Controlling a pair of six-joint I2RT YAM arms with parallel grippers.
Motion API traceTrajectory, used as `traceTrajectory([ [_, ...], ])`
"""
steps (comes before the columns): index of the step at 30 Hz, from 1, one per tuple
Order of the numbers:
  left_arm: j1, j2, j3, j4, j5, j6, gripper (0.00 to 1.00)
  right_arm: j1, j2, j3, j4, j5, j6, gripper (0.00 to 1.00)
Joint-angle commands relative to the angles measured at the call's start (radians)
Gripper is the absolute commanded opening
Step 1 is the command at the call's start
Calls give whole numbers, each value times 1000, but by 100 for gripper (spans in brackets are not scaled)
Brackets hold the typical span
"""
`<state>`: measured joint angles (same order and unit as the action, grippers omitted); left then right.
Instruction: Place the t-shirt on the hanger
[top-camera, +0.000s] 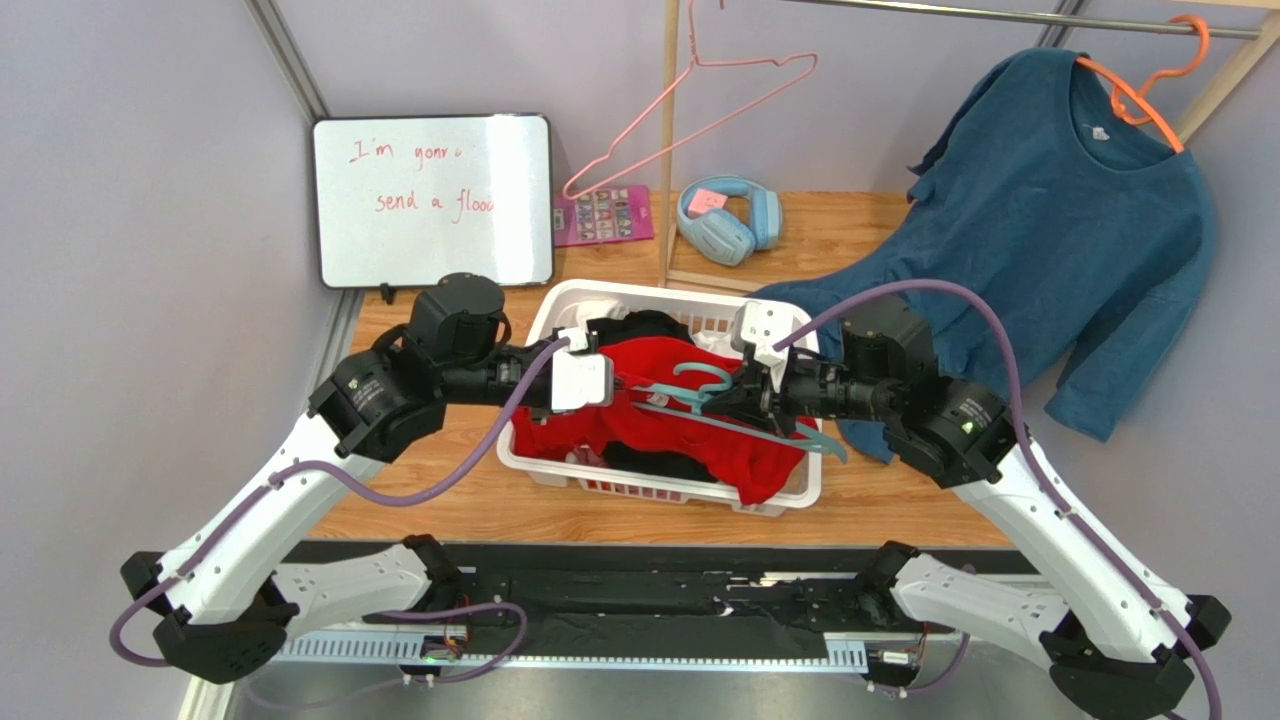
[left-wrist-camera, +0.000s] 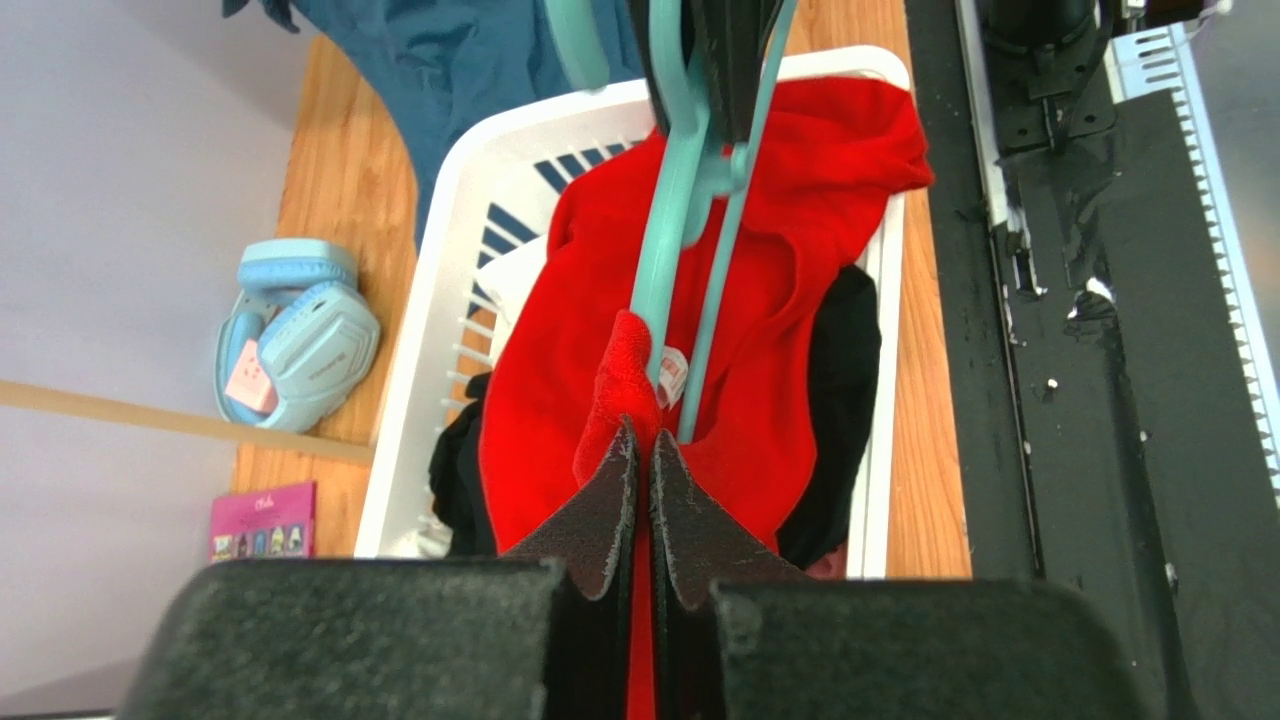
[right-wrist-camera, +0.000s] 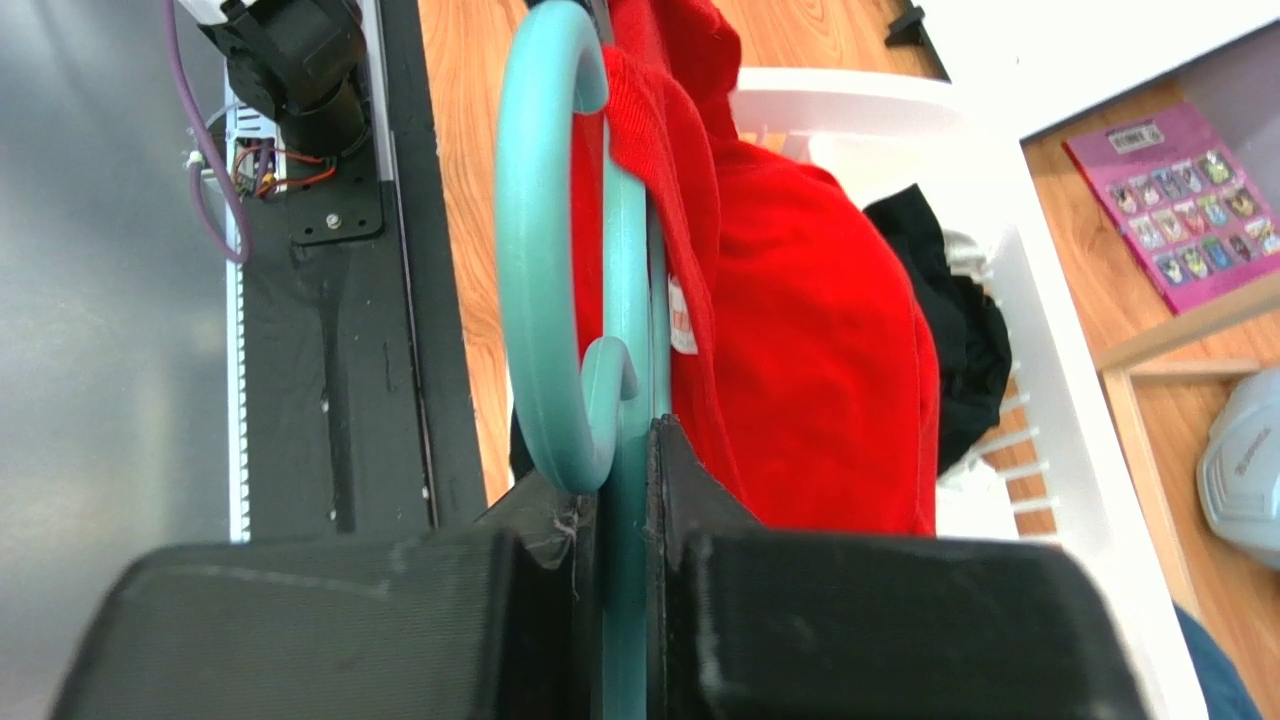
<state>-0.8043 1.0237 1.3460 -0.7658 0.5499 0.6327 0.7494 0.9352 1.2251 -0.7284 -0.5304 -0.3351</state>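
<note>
The t-shirt (top-camera: 669, 413), bright red, lies bunched in the white laundry basket (top-camera: 661, 488) on the wooden counter (top-camera: 902, 518). It sits on top of a black garment (top-camera: 646, 327), and one fold spills over the basket's near right rim. The left claw (left-wrist-camera: 642, 444) is pinched together on a raised fold of the red cloth, just beside a small white label (left-wrist-camera: 672, 375). The teal plastic hanger (right-wrist-camera: 534, 240) lies across the shirt between the two arms. The right claw (right-wrist-camera: 621, 450) is clamped on it where the curved hook meets the shoulder bar. One end of the hanger touches the fold that the left claw holds; whether it sits inside the neck opening cannot be told. Behind the basket are blue headphones (top-camera: 729, 218), a whiteboard (top-camera: 433, 198) with red writing and a thin pink wire hanger (top-camera: 706, 90). A teal-blue long-sleeved top (top-camera: 1067, 210) hangs on an orange hanger (top-camera: 1157, 90) at the right.
</note>
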Motion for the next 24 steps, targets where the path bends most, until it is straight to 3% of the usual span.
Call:
traceTrajectory([
  [1,-4,15,51,28,70,-27,2,1,13,-32,230,-59,-5,0],
  [12,-4,32,54,-9,55,-50,5,34,66,-127,487,-94,-48,0],
  [14,-4,32,71,-44,3,-39,10,39,65,-124,478,-100,-61,0],
  [19,97,-7,140,-164,11,40,45,39,17,-139,440,-88,-91,0],
  [21,109,-5,185,-296,35,232,54,39,1,-138,428,-95,-97,0],
  [24,111,15,217,-424,35,395,54,39,4,-127,417,-102,-114,0],
])
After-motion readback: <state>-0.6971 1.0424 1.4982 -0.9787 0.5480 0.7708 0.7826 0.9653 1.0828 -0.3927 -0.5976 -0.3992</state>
